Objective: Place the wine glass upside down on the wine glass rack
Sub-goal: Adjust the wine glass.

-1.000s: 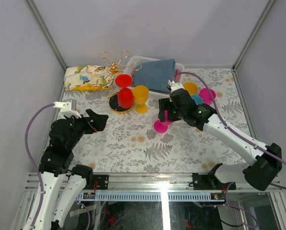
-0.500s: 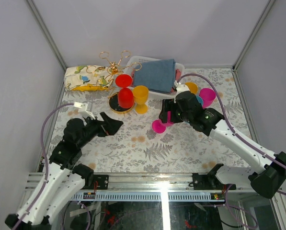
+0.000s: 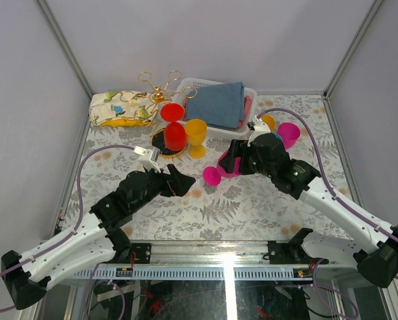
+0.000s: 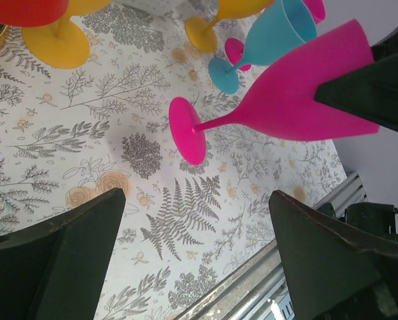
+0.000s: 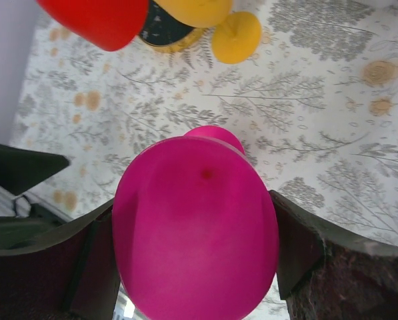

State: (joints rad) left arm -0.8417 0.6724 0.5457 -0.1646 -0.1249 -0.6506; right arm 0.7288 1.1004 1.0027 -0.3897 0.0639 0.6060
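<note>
My right gripper (image 3: 231, 160) is shut on the bowl of a magenta wine glass (image 3: 220, 169). The glass is tilted, its foot pointing left and well above the table. The bowl (image 5: 195, 227) fills the right wrist view between both fingers (image 5: 299, 247). My left gripper (image 3: 181, 181) is open and empty just left of the glass's foot (image 4: 187, 130). The wine glass rack (image 3: 160, 90), gold wire on a dark round base (image 3: 160, 148), stands at the back left. A red glass (image 3: 174, 135) hangs upside down on it.
A yellow glass (image 3: 196, 133) stands beside the rack's base. More glasses, yellow (image 3: 269, 122), magenta (image 3: 289, 133) and teal (image 4: 279, 33), stand behind the right gripper. A white basket (image 3: 251, 93) holding a blue cloth and a patterned pouch (image 3: 119, 108) lie along the back.
My left arm has reached forward and right to the middle of the table, close to the glass's foot. The right gripper has carried the magenta glass slightly left and tilted it more.
</note>
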